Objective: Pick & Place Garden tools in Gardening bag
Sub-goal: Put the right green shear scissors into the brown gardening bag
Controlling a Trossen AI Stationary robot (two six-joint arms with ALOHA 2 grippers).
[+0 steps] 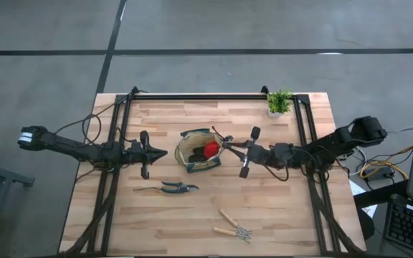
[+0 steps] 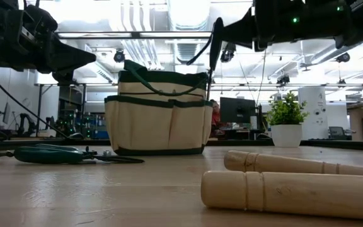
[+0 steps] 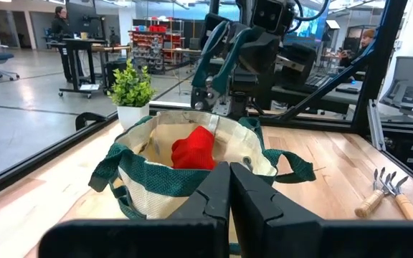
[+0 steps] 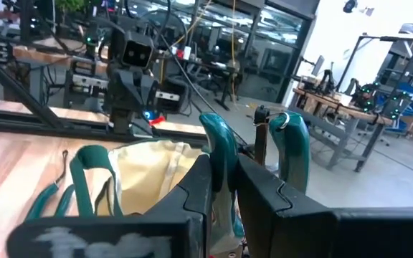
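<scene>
- My right arm reaches in level from the right edge, its right gripper (image 1: pixel 229 147) poised at the rim of the gardening bag (image 1: pixel 198 151), mid-table.
- My left arm lies stretched across the left side, the left gripper (image 1: pixel 160 153) aimed at the bag and just short of it.
- Inside the bag I see a red item (image 3: pixel 194 149); what else it holds is hidden by the canvas.
- The right fingers (image 4: pixel 205 188) are clamped on teal-handled pruning shears (image 4: pixel 253 154), handles standing up over the bag.
- The left fingers (image 3: pixel 217 190) are pressed together, holding nothing.
- A second pair of pruning shears (image 1: pixel 171 188) lies in front of the bag; two wooden-handled tools (image 1: pixel 233 226) lie nearer the front edge. A potted plant (image 1: pixel 279 103) stands at the back.
</scene>
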